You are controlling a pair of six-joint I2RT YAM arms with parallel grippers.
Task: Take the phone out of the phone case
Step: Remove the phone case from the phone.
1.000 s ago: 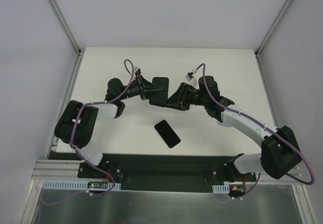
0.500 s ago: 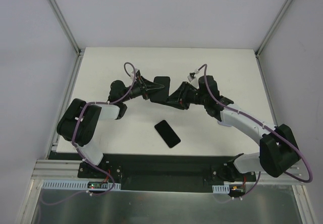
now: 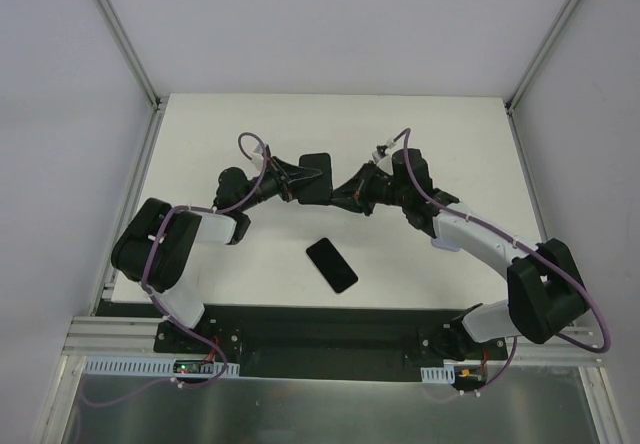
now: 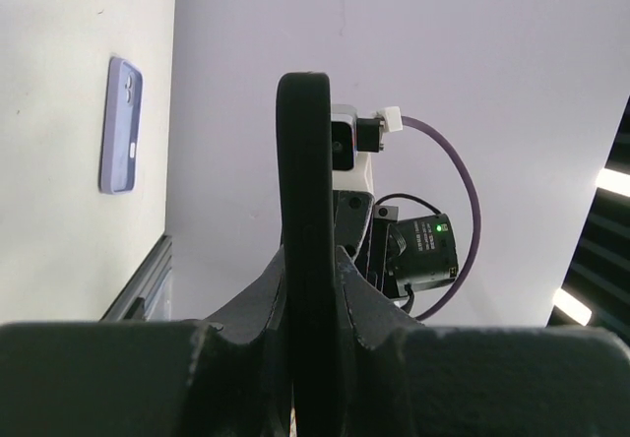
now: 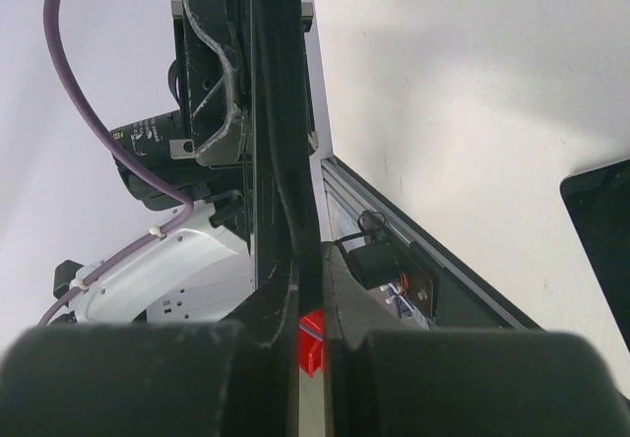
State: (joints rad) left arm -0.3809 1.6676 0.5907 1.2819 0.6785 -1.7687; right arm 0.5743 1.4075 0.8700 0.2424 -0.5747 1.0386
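Seemingly the extraction is done: left fingers and right fingers both clamp the case between them, phone on the surface below, so setting it down likely comes next.

Phone case — slightly farther back
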